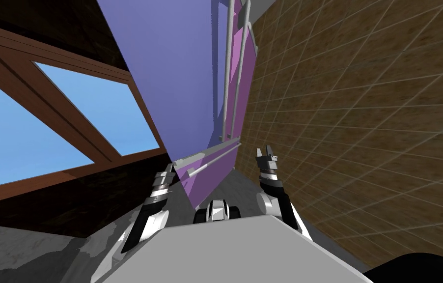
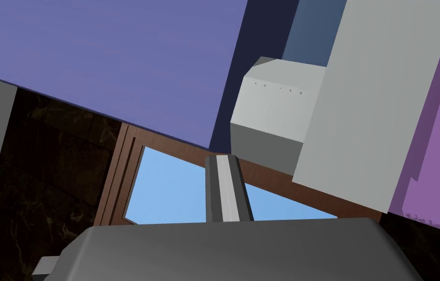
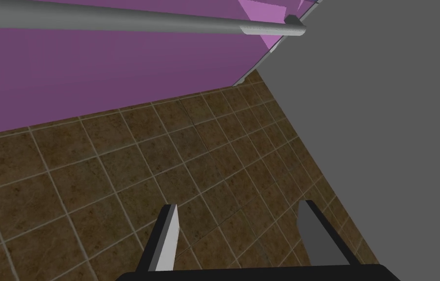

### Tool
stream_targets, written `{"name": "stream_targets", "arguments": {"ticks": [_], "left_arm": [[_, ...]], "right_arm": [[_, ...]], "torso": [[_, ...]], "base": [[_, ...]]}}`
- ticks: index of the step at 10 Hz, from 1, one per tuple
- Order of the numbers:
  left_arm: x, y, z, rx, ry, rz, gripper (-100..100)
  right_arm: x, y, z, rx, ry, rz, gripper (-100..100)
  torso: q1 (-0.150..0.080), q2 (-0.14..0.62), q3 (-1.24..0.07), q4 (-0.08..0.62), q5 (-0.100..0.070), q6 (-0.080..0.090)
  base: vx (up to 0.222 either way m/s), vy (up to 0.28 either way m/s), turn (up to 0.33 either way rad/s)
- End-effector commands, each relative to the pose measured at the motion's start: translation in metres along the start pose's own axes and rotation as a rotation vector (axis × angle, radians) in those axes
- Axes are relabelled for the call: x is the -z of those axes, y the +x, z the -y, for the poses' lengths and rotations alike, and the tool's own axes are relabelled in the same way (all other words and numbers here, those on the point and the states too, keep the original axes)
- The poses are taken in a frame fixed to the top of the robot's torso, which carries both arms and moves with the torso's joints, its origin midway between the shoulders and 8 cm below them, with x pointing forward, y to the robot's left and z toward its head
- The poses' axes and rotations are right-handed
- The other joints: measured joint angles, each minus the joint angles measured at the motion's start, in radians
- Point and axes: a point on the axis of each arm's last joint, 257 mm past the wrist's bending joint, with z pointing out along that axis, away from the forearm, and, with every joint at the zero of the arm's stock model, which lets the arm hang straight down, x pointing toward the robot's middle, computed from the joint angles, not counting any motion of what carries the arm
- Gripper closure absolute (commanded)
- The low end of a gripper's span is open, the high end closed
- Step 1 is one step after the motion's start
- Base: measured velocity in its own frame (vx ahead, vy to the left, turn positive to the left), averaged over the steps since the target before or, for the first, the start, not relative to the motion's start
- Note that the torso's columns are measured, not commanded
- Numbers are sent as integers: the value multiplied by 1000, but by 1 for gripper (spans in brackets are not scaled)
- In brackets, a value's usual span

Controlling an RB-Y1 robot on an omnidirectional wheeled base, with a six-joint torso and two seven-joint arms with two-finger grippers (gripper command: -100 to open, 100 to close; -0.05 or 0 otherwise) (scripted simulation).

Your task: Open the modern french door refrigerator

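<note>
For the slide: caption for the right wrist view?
Open right gripper facing brown tiles, purple refrigerator door and grey handle bar ahead.

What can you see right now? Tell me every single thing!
fridge: one, purple, straight ahead and very close
door handles: two, grey, long upright bars on the fridge front
low handle: one, grey, a bar lying across the lower fridge front
window: one, brown frame with blue panes, left of the fridge
tiled wall: one, brown, right of the fridge
left gripper: one, grey fingers shut together, by the fridge's lower corner
right gripper: one, grey fingers open, to the right of the low handle, holding nothing
</note>
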Motion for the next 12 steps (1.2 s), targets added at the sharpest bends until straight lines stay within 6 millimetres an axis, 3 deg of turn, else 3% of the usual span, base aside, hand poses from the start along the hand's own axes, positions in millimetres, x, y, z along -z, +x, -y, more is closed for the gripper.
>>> {"name": "stream_targets", "arguments": {"ticks": [1, 12], "left_arm": [[10, -12, -24, 11, -58, 25, -100], [38, -50, -69, 47, -151, 136, -100]], "right_arm": [[0, 0, 0, 0, 0, 0, 0], [0, 0, 0, 0, 0, 0, 0]], "torso": [[1, -2, -1, -1, 1, 1], [16, -5, -1, -7, 13, 2]], "base": [[34, -127, 91], [24, -70, 44]]}}
